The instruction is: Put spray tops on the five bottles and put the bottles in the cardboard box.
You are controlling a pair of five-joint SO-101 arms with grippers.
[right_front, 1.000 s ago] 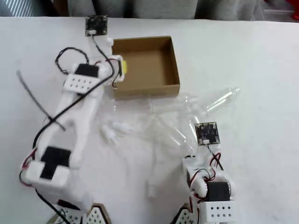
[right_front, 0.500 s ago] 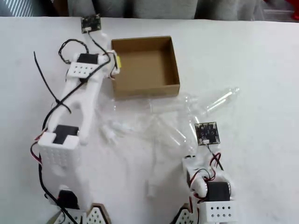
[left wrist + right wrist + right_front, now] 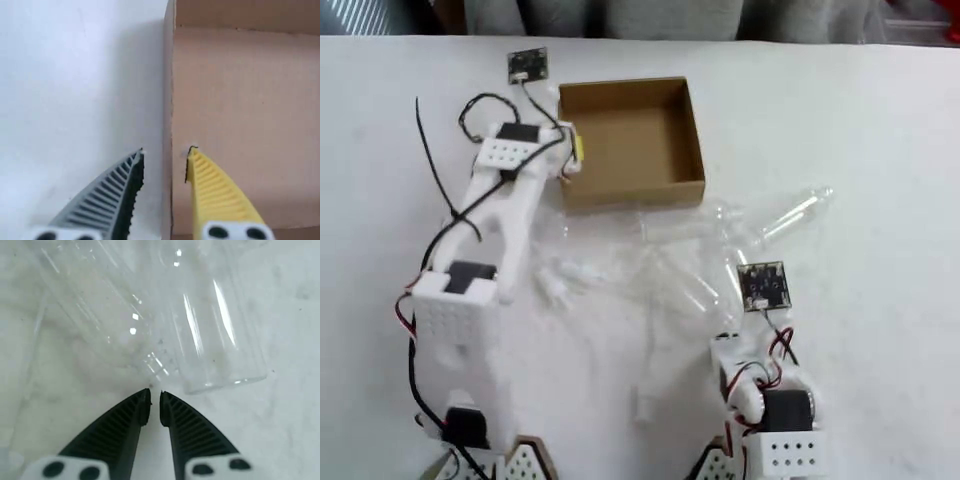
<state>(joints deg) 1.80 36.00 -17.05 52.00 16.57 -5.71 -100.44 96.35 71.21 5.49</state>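
Note:
The cardboard box stands open at the back of the table, its floor bare. My left gripper is at the box's left wall. In the left wrist view this gripper is open and straddles the wall, grey finger outside, yellow finger inside. Several clear bottles lie without tops in front of the box. White spray tops lie beside the left arm. My right gripper is shut on nothing, low over the table just short of two clear bottles.
The right arm's base sits at the table's front edge, with its camera board close to the bottles. Another white spray top lies near the front. Black cables loop off the left arm.
The left arm has shifted, its middle section drawn up and toward the box, while its gripper stays at the box's left wall. The right arm and the bottles have not moved.

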